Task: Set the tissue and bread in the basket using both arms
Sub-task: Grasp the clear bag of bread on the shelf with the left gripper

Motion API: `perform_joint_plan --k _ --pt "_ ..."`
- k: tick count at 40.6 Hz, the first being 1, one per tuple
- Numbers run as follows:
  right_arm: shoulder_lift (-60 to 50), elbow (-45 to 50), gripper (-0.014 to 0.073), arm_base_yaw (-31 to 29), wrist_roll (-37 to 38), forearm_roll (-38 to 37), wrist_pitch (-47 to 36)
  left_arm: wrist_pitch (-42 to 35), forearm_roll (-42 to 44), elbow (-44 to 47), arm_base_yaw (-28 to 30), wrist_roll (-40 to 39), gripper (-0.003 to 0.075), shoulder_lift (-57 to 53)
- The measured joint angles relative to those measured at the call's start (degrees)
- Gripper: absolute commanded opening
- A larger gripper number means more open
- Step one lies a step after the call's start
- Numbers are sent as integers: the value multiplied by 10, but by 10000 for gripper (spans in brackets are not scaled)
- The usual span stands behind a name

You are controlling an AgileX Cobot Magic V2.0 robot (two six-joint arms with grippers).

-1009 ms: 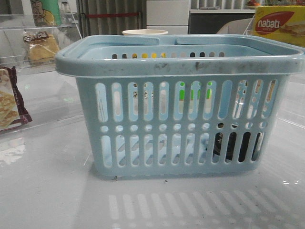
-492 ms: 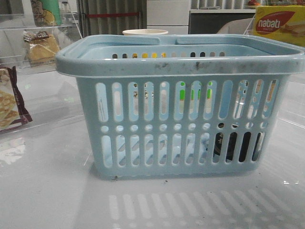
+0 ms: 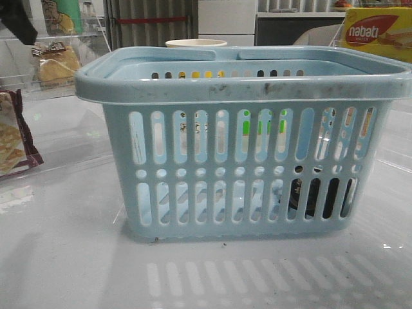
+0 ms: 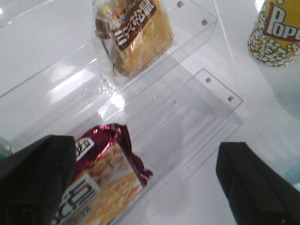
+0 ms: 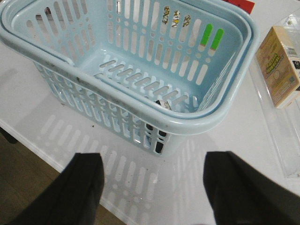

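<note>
- The left gripper [image 4: 140, 183], jaws spread wide and holding nothing, hung over the clear acrylic stepped shelf [image 4: 206, 101].
- The golden-brown bread in its clear plastic bag [image 4: 133, 35] lay on the upper step, well left of the basket. The maroon-edged cracker packet [image 4: 105, 180] sat nearer the fingers, so a descent from here could have taken the wrong item.
- The large light-blue slotted plastic basket [image 3: 244, 138] stood mid-table. A dark block low at its right end, probably the black tissue pack [image 3: 309, 196], already lay inside, though the slats hid its shape.
- The right gripper [image 5: 152, 187], empty and wide open, hovered beside the basket's near corner; dropping could have nudged the rim.
</note>
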Motion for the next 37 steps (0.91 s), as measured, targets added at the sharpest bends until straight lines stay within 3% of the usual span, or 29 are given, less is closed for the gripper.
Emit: perform_joint_plan --k 18,28,37 --pt "0 0 560 0 0 0 0 -47 51 -158 0 1 655 186" --pt "0 0 560 0 0 0 0 -72 56 -186 8 1 645 231" --pt "0 0 560 0 0 0 0 -109 55 -186 8 2 440 239"
